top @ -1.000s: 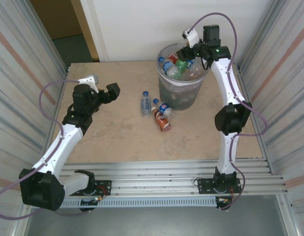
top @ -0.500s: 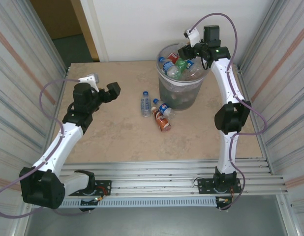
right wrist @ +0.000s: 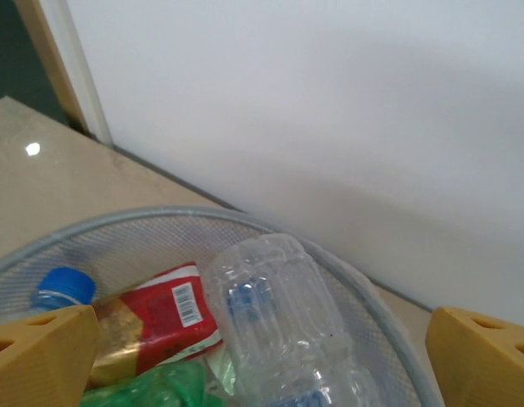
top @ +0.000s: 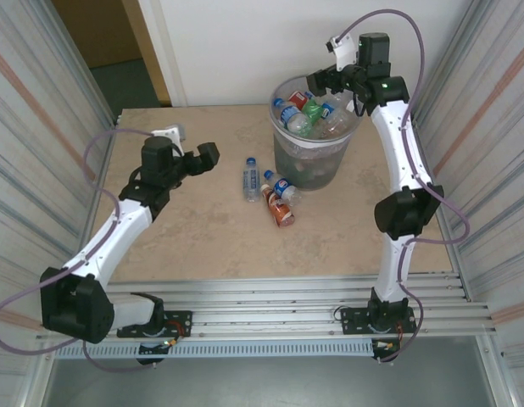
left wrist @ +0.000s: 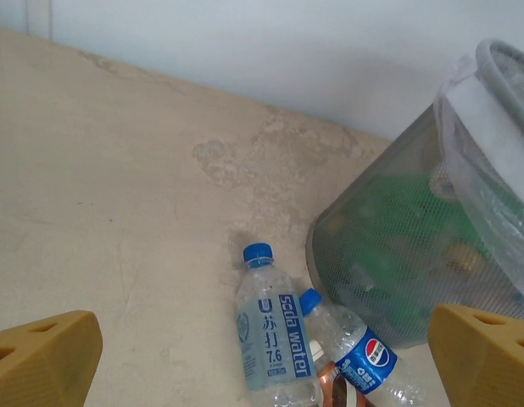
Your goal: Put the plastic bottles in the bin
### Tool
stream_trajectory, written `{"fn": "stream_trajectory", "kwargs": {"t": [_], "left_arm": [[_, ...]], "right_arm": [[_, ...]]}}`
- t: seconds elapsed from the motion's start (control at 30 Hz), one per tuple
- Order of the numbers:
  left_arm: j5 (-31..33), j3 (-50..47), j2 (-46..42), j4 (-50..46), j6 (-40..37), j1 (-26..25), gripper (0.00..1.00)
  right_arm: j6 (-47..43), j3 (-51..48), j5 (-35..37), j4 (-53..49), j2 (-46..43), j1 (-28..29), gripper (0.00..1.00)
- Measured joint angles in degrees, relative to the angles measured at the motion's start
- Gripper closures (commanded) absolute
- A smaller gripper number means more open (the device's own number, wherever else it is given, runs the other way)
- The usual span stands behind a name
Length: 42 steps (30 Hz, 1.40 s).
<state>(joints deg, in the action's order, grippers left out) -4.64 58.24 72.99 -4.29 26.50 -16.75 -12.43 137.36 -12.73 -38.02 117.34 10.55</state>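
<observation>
Ahead of and below the left gripper, whose jaws gape empty, lies a clear, blue-capped plastic soda-water bottle, cap pointing away, long axis square to the closing line, beside the round grey lined bin. The right gripper hangs spread and empty above that bin, so the left arm is nearer.

A robot test cell in a lab or workshop: striped curtains hang to the outer side of each arm's jaws, a plain white wall stands beyond them, and slotted aluminium rails carrying the arm bases edge the stone-patterned table behind them.
</observation>
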Motion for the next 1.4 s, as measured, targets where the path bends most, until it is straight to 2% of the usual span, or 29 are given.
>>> {"fn": "stream_trajectory", "kwargs": {"t": [0.17, 0.27, 0.53, 0.67, 0.77, 1.03, 1.4], "left_arm": [[2.03, 3.78, 5.09, -2.36, -1.79, -4.02, 0.01], [2.80, 5.53, 8.22, -3.58, -2.40, -5.60, 0.01], [4.28, 7.93, 17.09, -5.33, -3.61, -8.96, 0.02], [4.74, 9.09, 20.55, -5.92, -4.44, -10.47, 0.03], [5.20, 9.86, 22.43, -6.03, -5.11, -11.41, 0.03], [5.40, 10.12, 25.24, -5.92, -5.75, -11.93, 0.03], [5.57, 11.41, 28.02, -5.49, -5.53, -11.93, 0.08]], "right_arm": [[6.25, -6.43, 6.47, -0.59, -7.63, 2.34, 0.02], [11.50, -17.35, 10.19, 0.44, -14.97, 2.62, 0.02], [25.27, -54.12, 23.41, 4.90, -36.79, 4.57, 0.01], [33.00, -66.05, 27.63, 9.07, -46.60, 6.19, 0.02], [36.92, -72.65, 31.21, 6.99, -52.11, 7.54, 0.02], [44.02, -83.45, 38.38, -0.83, -55.01, 12.68, 0.01], [44.57, -83.69, 39.93, -0.28, -57.33, 12.70, 0.00]]}}
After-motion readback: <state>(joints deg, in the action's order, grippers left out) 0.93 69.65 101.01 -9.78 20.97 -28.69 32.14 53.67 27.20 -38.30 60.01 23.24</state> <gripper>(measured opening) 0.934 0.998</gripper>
